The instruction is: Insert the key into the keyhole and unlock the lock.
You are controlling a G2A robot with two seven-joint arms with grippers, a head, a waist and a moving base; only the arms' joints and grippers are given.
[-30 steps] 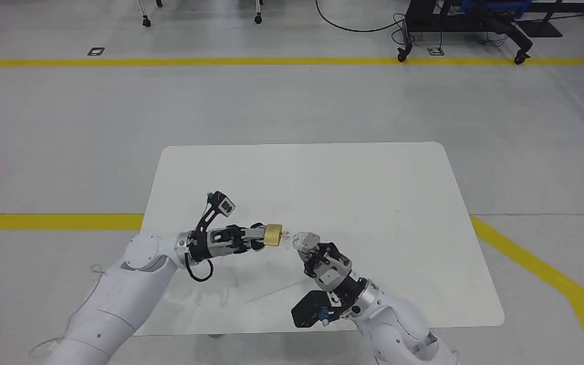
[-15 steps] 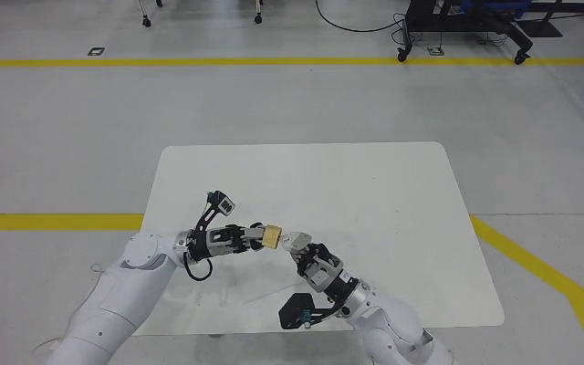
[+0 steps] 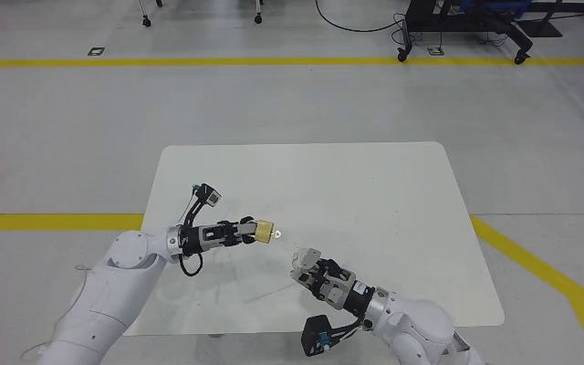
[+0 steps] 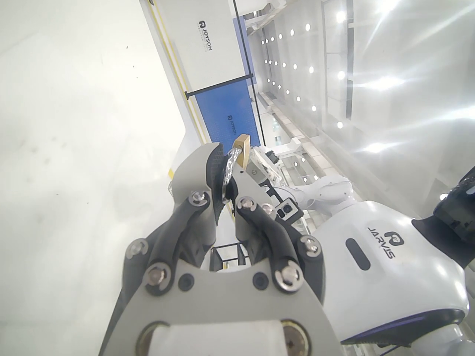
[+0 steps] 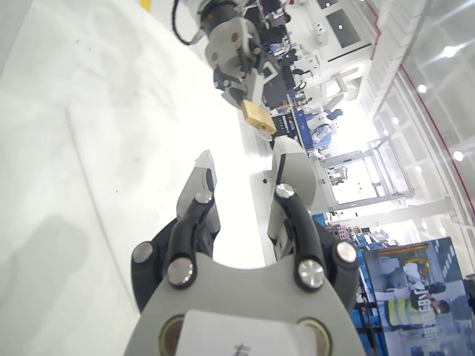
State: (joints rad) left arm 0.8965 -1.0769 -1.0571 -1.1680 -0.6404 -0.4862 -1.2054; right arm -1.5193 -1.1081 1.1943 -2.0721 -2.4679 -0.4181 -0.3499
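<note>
- Tool on the left arm [image 4: 227,172] was clamped on the steel shackle [image 4: 229,162] of the brass lock [image 4: 241,148]. It held the lock in the air above the white surface [image 3: 365,192], with the keyhole end pointing towards the other arm.
- Key [image 5: 265,134] sat in the keyhole, and only its small silver head showed beyond the lock body.
- Right tool [image 5: 245,157] hung near the key but clear of it, fingers spread and empty, high over the near part of the surface.
- Whether the shackle had sprung free could not be told, since the left fingers covered it.
- If the turn was still to be made, the right tool would probably do best to come back along the key's own line. It should pinch the flat head squarely and twist about that line alone, while the left arm held the lock rigid so the key did not bind or slip out.
- A second before, the right tool had been closed up against the key at the lock. It had since let go and drawn back towards the robot, and the left arm had carried the lock slightly away from it.
</note>
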